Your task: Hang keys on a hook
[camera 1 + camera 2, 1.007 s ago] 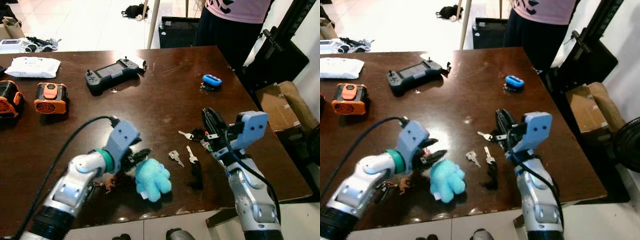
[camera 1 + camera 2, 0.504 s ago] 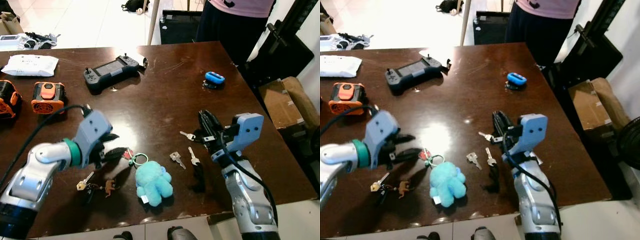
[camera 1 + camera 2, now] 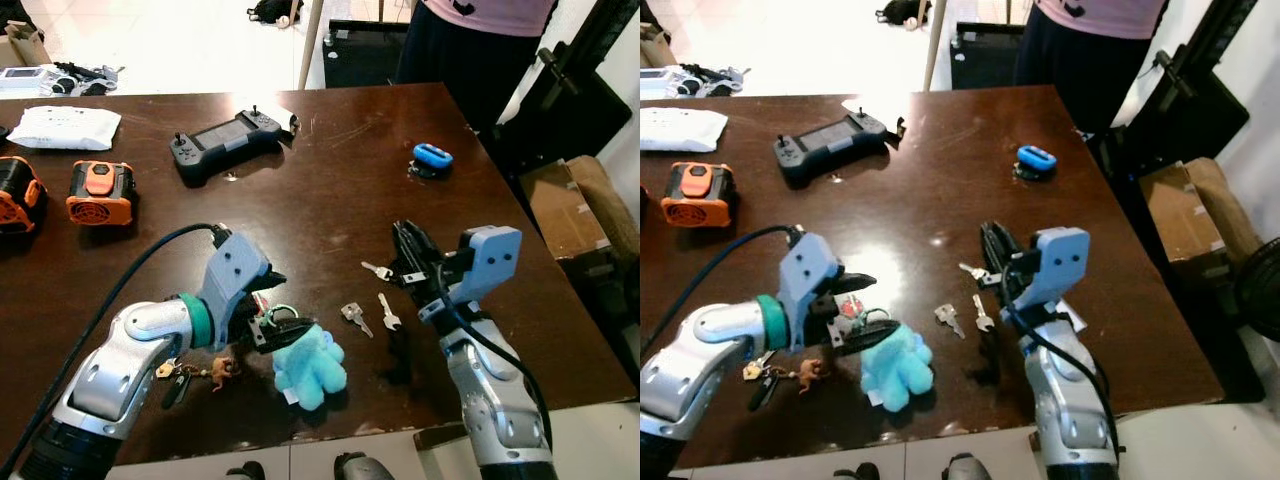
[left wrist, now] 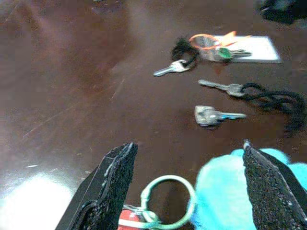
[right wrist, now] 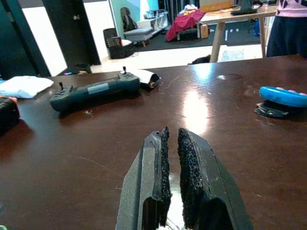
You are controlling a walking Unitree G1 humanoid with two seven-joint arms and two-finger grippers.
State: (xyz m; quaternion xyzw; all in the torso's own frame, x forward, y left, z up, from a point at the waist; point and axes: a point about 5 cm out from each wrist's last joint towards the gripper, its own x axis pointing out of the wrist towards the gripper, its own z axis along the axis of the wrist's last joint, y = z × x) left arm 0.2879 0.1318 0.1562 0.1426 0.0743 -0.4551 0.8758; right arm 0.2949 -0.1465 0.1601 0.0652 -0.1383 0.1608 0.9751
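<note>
Keys on the green ring (image 4: 168, 201) lie on the table (image 3: 330, 170) against the blue plush toy (image 3: 308, 365). Since half a second ago the left gripper (image 3: 268, 318) has moved in from the toy's left, its fingers now spread wide around the ring. The right gripper (image 5: 171, 158), nearly closed and holding nothing, stays to the toy's right.

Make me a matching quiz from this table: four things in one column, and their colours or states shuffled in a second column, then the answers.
Things
1. plush keychain
2. game controller
3. left gripper
4. right gripper

Colours or states
A. dark grey, lying near the table's far edge
B. fingers nearly together, holding nothing
C. light blue, with a green ring
D. fingers spread wide around the green ring

Pairs: 1-C, 2-A, 3-D, 4-B
</note>
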